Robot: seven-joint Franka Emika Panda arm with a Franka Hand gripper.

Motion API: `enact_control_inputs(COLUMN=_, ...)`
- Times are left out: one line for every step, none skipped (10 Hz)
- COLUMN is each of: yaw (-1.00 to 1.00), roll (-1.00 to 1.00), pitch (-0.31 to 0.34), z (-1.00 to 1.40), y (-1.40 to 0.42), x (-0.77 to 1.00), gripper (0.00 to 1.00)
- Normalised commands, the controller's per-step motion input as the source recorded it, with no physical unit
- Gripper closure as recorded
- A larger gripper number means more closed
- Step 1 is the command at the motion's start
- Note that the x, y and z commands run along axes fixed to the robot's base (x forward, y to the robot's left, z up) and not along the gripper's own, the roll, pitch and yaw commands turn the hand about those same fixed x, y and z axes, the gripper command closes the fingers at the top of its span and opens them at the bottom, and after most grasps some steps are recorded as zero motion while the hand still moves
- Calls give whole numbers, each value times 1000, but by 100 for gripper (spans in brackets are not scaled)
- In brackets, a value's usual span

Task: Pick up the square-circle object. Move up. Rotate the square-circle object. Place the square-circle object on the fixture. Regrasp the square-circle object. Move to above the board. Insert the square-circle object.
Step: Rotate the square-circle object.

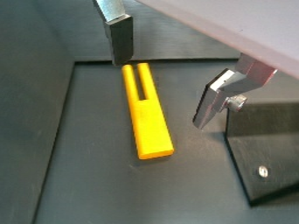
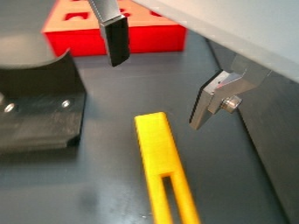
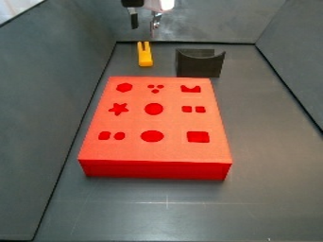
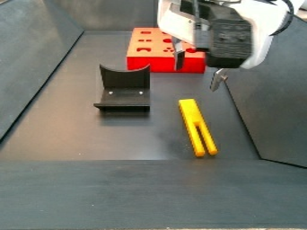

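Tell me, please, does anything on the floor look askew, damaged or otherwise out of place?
Nothing stands out. The yellow bar lies flat and whole beside the dark block, the red board sits square, and the open claw hangs above the bar's solid end.

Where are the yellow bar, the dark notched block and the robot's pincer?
Yellow bar [image 4: 196,126]: side view, middle of its top face.
Dark notched block [image 4: 122,91]: side view, its front wall.
Pincer [image 1: 170,72]: wrist view, open above the bar, midway between the fingertips.
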Motion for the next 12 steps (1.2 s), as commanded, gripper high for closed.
enact_control_inputs(yaw=1000, roll=1, pitch=-2, z=-31, y=-3, x=28, gripper=0)
enact_control_inputs(yaw=1000, roll=1, pitch=-2, z=-31, y=-3, x=28, gripper=0)
enact_control_inputs(yaw=1000, roll=1, pitch=-3, z=-31, y=-3, x=28, gripper=0)
enact_control_inputs(yaw=1000, roll=1, pitch=-3, z=-30, y=-3, x=28, gripper=0)
enact_control_inputs(yaw=1000, roll=1, pitch=-3, z=-30, y=-3, x=28, gripper=0)
enact_control_inputs(yaw=1000, roll=2, pitch=-4, z=-30, y=-3, x=28, gripper=0)
enact_control_inputs(yaw=1000, roll=2, pitch=-4, z=-30, y=-3, x=28, gripper=0)
enact_control_inputs(yaw=1000, roll=3, pitch=-5, z=-30, y=-3, x=28, gripper=0)
enact_control_inputs(yaw=1000, roll=4, pitch=-7, z=-30, y=-3, x=28, gripper=0)
enact_control_inputs(yaw=774, roll=4, pitch=-7, z=-30, y=-3, x=28, gripper=0)
enact_control_inputs(yaw=531, roll=4, pitch=-7, z=-30, y=-3, x=28, gripper=0)
enact_control_inputs(yaw=296, roll=4, pitch=-7, z=-30, y=-3, x=28, gripper=0)
